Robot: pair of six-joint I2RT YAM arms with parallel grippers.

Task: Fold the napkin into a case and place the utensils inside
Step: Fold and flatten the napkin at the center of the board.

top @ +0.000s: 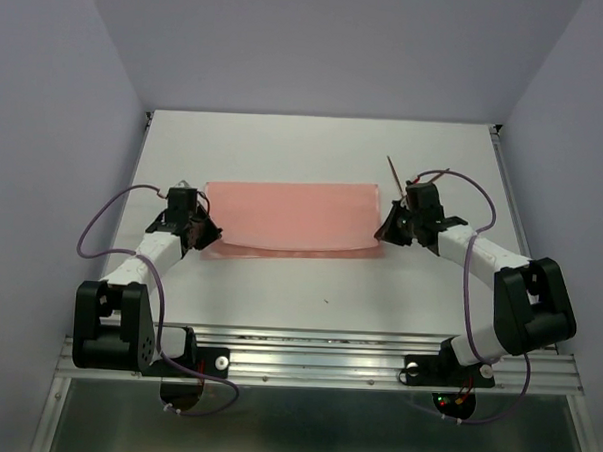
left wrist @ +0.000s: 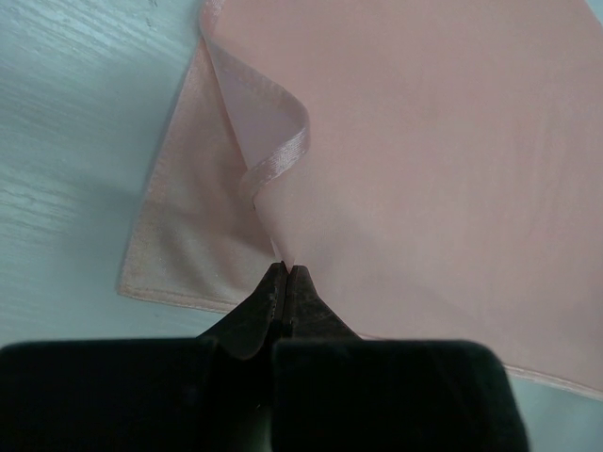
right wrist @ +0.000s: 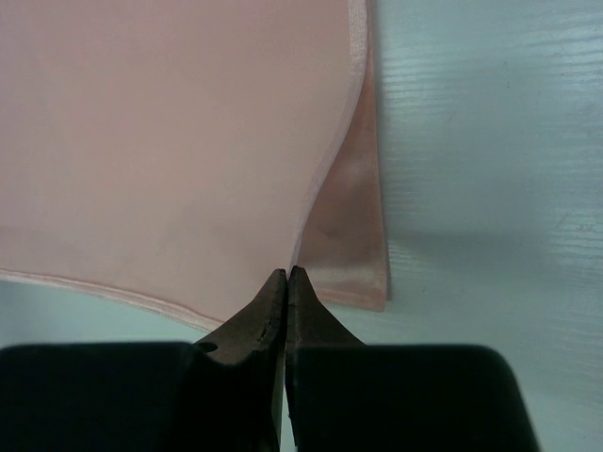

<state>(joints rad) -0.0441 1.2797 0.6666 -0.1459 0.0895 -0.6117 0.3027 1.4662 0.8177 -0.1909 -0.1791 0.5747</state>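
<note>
White table, napkin flat at centre, folded into a wide left-right band with the top layer stopping short of the near edge. Left gripper clenched on the top layer at the napkin's near-left corner, cloth lifted and curled there. Right gripper clenched on the top layer at the near-right corner. Utensils: thin reddish stick on the table just far of the right gripper, rest hidden

text: none readable | labels: none | brands: none | numbers: none | signs: none | all three views
</note>
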